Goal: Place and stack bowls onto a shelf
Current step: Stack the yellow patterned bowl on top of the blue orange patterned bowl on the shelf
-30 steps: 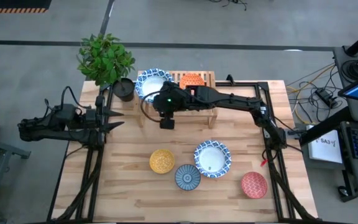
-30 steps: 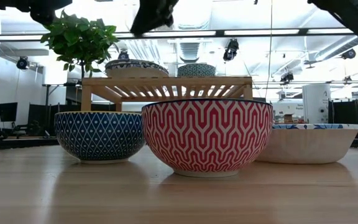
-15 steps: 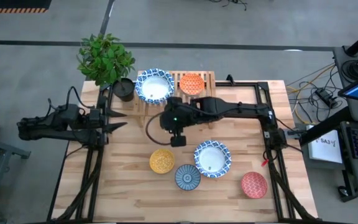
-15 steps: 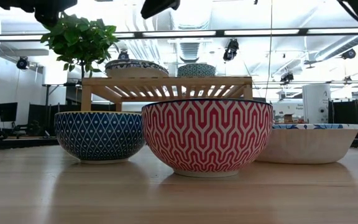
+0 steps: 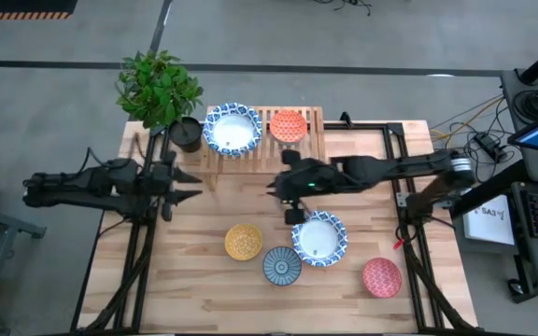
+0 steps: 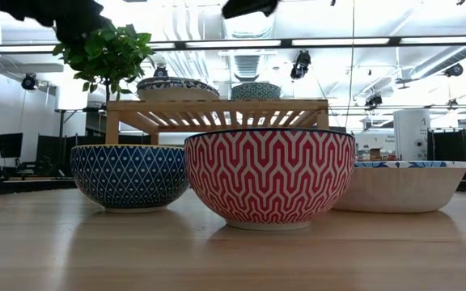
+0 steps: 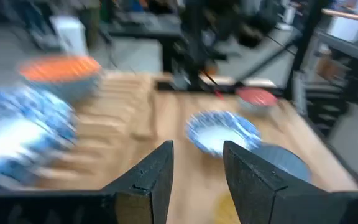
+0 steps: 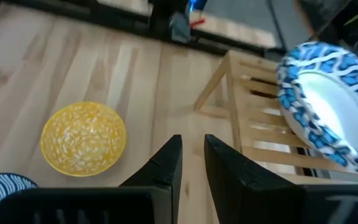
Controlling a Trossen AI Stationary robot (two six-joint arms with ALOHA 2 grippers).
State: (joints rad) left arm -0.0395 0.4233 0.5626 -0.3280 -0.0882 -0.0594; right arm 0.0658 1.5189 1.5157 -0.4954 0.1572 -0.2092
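Note:
The light-wood shelf [image 5: 308, 140] stands at the table's far edge. A white bowl with a blue rim [image 5: 232, 129] and an orange bowl [image 5: 288, 124] sit on its slatted top. On the tabletop rest a yellow bowl [image 5: 244, 242], a blue-grey bowl [image 5: 281, 265], a white blue-rimmed bowl [image 5: 318, 239] and a red bowl [image 5: 381, 277]. My right gripper [image 5: 295, 216] hangs empty over the bare planks between the shelf and that white bowl, its fingers narrowly open [image 8: 193, 158]. My left gripper [image 5: 194, 184] is open [image 7: 197, 177] and empty, left of the shelf.
A dark pot with a green plant [image 5: 187, 133] stands at the table's far left corner, beside the shelf. Bare planks lie between the shelf and the bowls and along the table's left side [image 5: 185, 271]. Dark frame bars [image 5: 404, 215] run along the table's sides.
My right gripper has drawn back from the front of the shelf toward the near edge and to the right, ending above the bare planks between the shelf and the bowls. My left gripper has shifted a little toward the right. The bowls have stayed in place.

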